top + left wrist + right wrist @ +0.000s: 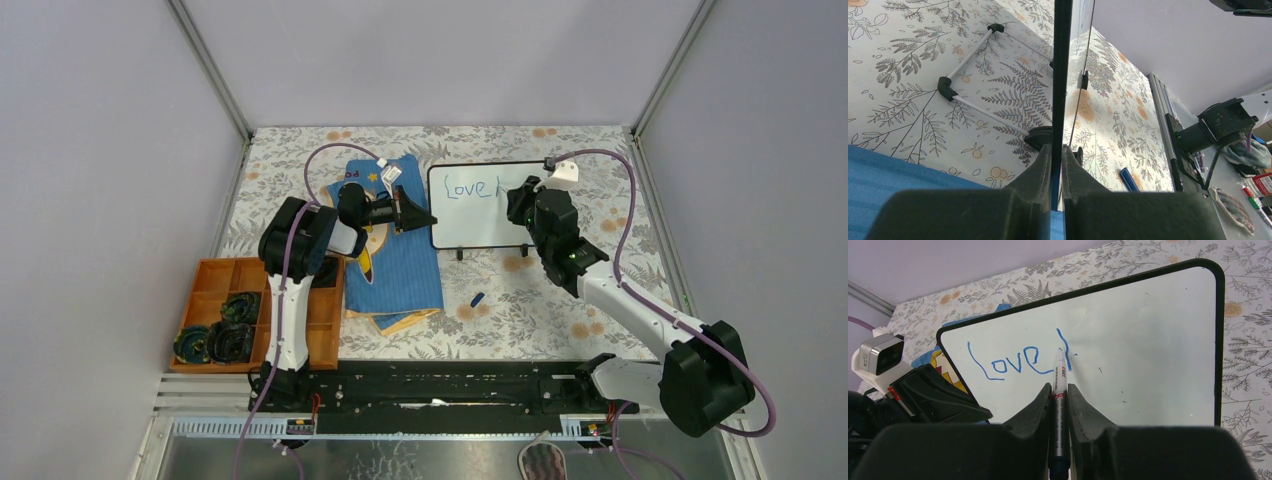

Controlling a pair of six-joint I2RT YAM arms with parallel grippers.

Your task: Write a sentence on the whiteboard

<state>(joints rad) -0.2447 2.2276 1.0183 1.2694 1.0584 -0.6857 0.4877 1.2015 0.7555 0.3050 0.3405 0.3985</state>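
- The whiteboard [478, 225] stands upright on its little feet at the far middle of the table, with its left edge just beside the blue cartoon-print cloth [400, 275].
- The sentence [1008, 362] is only begun. "Love" is written in thin blue strokes at the upper left of the board, and just right of it is one tall stroke with a small tick, apparently the start of the next word.
- Most of the board is bare, so I judge that the bulk of the writing is left to do. This includes the rest of the top line and anything below it.
- The right gripper [1059, 389] is clenched around the marker [1060, 370]. Its tip appears to touch the board near the middle of the newest stroke, so the board lies directly ahead of these fingers.
- The left gripper [1057, 150] is clamped on the board's left frame edge and steadies it from the left side.
- A small blue piece, likely the marker's cap [478, 298], lies on the table near the board's front.
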